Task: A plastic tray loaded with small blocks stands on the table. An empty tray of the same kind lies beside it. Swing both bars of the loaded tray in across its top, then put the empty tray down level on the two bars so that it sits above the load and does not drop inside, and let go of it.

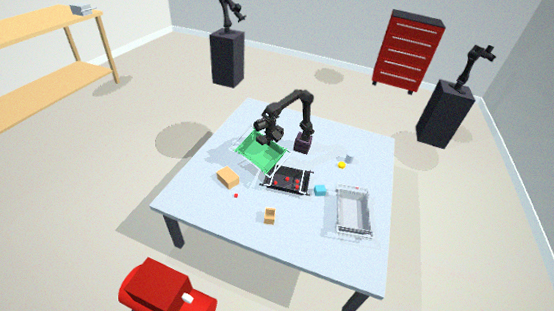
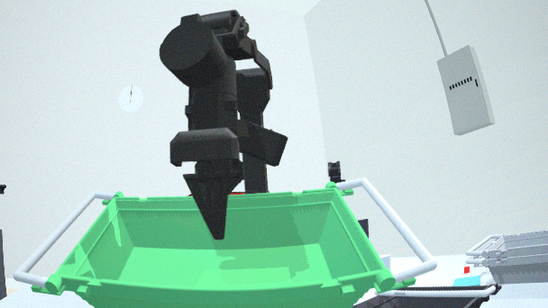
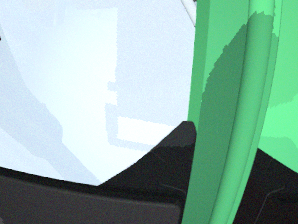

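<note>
orange block (image 1: 227,177) | yellow piece (image 1: 342,165) | red drawer cabinet (image 1: 408,52)

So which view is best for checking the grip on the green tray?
Wrist: the green tray's wall shows between both fingers. Top gives the whole tray but the arm covers the grip; exterior shows the interior and one finger inside.
</note>
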`<state>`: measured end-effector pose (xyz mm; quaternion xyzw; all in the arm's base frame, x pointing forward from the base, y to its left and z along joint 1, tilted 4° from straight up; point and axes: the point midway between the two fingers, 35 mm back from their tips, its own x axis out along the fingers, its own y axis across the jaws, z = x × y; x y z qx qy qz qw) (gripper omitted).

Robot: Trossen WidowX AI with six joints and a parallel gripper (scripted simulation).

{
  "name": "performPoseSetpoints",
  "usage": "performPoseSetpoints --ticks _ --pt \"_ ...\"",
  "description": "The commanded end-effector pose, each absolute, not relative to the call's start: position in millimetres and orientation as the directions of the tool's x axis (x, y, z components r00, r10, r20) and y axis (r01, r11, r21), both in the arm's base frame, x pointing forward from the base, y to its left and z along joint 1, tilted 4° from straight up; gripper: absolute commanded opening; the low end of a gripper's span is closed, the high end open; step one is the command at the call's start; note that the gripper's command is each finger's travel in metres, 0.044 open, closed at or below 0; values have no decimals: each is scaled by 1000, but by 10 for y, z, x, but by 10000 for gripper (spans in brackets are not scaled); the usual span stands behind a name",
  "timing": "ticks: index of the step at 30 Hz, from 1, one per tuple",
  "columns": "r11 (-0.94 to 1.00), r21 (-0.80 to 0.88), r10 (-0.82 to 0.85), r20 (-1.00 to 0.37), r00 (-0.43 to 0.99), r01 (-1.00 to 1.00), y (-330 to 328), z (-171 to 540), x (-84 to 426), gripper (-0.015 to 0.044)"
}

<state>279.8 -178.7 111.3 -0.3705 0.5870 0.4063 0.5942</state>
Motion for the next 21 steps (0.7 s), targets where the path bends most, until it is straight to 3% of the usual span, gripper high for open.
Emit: performPoseSetpoints --ticks 1,21 --pt "350 7 41 -999 9 -937 -1663 1184 2895 0" --pt "97 -5 53 -999 10 -995 -904 1213 3194 0"
